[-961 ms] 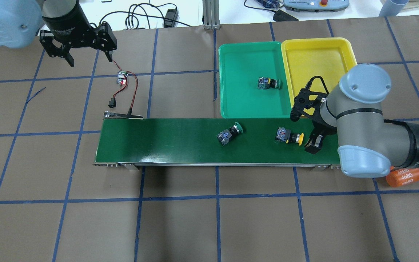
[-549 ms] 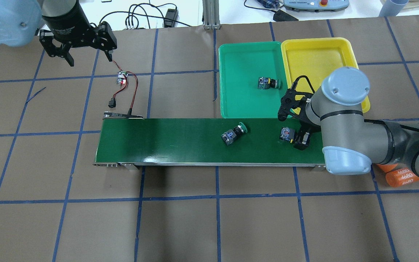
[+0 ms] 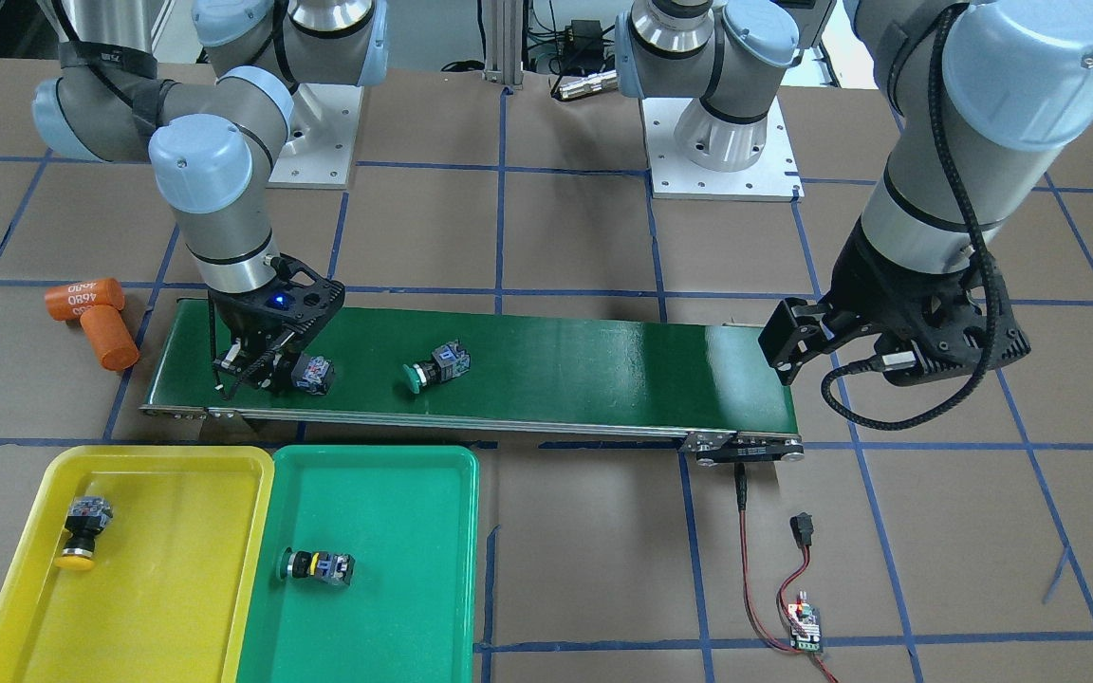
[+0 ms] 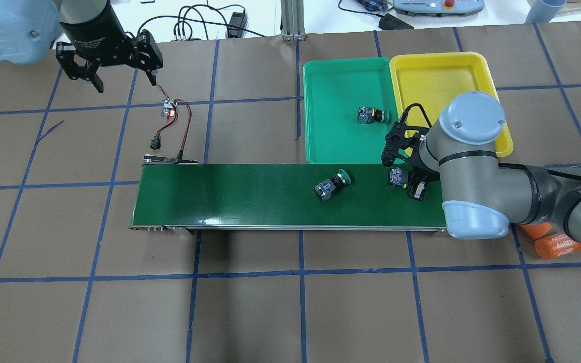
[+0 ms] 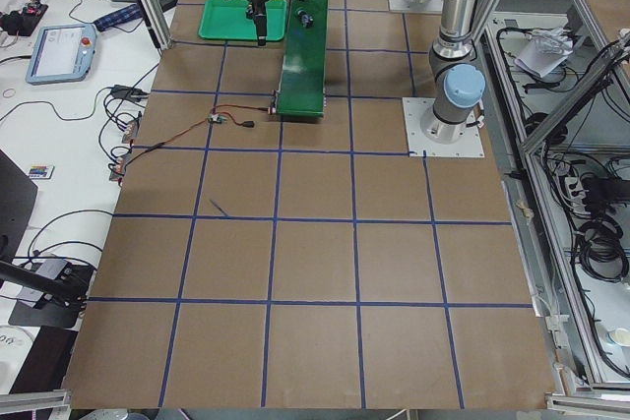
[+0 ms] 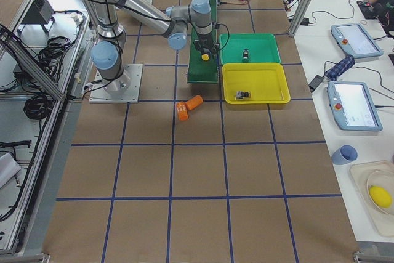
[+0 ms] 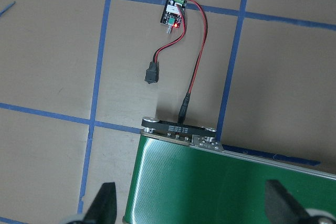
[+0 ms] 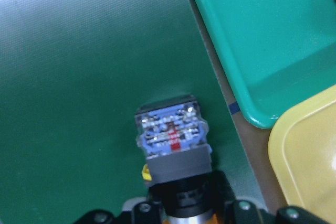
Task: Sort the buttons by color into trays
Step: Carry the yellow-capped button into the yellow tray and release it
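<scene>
Yellow button point(image 3: 82, 533) in yellow tray point(image 3: 176, 588), green button point(image 3: 317, 566) in green tray point(image 3: 404, 512).
Left gripper point(image 4: 127, 84) spread wide, empty; right gripper point(image 3: 262, 368) at belt button point(image 3: 315, 375), grip unclear.

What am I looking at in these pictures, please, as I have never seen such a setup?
These are two robot arms at a table, each ending in a two-finger gripper. Two cameras look down from behind and in front of the robot, two from the table's ends, and one rides on each wrist. A green belt lies on the table, with a green tray and a yellow tray beside it. The green tray holds a sorted green button, the yellow tray a sorted yellow button. On the belt, the right gripper is closing on a yellow-capped button, not yet holding it; a loose green button lies nearby. The left gripper hangs open near the belt's other end, by a small circuit board. Two orange cylinders lie aside.
</scene>
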`<state>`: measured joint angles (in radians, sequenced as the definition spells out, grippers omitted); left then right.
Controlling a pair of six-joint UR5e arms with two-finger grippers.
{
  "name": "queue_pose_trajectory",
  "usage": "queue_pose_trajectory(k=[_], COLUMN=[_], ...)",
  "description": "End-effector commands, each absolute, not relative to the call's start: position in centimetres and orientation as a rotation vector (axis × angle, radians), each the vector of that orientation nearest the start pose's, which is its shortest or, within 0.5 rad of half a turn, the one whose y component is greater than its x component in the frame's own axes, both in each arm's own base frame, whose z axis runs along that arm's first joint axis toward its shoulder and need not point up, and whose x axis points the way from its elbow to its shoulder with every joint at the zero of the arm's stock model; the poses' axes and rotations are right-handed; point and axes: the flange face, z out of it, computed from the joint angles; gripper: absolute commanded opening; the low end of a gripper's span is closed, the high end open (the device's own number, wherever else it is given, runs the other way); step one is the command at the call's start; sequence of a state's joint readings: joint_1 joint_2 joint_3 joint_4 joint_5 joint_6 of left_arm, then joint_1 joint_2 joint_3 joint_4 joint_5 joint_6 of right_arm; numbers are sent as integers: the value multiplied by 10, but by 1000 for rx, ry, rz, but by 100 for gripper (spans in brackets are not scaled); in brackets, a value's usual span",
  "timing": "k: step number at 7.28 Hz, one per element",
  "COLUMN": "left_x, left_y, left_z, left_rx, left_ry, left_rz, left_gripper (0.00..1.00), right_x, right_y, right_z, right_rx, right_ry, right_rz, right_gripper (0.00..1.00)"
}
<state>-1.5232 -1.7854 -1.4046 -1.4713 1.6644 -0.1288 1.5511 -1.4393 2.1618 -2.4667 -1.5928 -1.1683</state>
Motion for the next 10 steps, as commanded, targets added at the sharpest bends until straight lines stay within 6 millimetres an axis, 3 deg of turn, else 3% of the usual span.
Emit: queue_pose_trajectory(k=[1, 2, 3, 4, 5, 6, 7, 8, 9, 10], left_x=[-96, -96, -96, -96, -96, -96, -96, -96, -96, -96], left_y=[-593, -592, -593, -592, -593, -593, -593, -593, -593, -592], left_z=[464, 466, 464, 464, 462, 464, 463, 464, 464, 465], left_rx=[-272, -272, -272, -272, -272, -272, -272, -272, -272, -272], left_ry=[3037, 3037, 3037, 3037, 3035, 3037, 3035, 3035, 3035, 3035], left_rz=[-81, -88, -81, -83, -76, -81, -78, -81, -83, -85], left_gripper=[100, 100, 100, 100, 100, 100, 100, 100, 100, 100], right_x=[120, 113, 88, 33, -26, -53, -59, -61, -60, -60], right_y=[-487, -508, -537, -571, -598, -623, -638, -636, -635, -634], right_z=[266, 281, 268, 254, 229, 212, 207, 203, 203, 209], right_rx=[-1790, -1782, -1715, -1567, -1291, -1128, -1105, -1096, -1068, -1068], right_ry=[2748, 2774, 2817, 2907, 3014, 3070, 3079, 3076, 3078, 3081], right_rz=[-275, -327, -313, -302, -282, -274, -270, -257, -247, -250], right_gripper=[23, 22, 22, 24, 24, 24, 25, 44, 88, 100])
